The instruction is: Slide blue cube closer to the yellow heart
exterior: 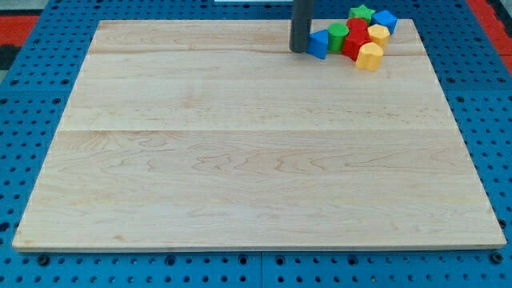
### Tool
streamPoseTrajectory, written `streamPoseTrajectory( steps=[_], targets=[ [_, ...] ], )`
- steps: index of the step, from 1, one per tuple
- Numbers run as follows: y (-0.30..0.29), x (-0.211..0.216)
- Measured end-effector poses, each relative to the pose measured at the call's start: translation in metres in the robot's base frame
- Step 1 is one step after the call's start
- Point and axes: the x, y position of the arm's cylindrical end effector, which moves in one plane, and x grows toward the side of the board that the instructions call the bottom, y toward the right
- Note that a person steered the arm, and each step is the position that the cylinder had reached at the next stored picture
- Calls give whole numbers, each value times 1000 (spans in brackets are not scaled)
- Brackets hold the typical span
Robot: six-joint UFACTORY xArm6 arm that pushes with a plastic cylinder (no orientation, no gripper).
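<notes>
My tip [299, 50] stands at the view's top, right of centre, touching the left side of a blue triangular block [318, 45]. That block rests against a green cylinder [338, 35] at the left end of a cluster. The cluster holds a red block [355, 40], a yellow block [370, 56] at its bottom, a second yellow block [378, 34], a green star [362, 12] and a blue cube [386, 19] at its top right. I cannot tell which yellow block is the heart.
The wooden board [240, 160] lies on a blue pegboard [24, 120]. The cluster sits close to the board's top right edge.
</notes>
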Motion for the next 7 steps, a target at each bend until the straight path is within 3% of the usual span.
streamPoseTrajectory(
  steps=[7],
  targets=[
    [48,-2]
  ],
)
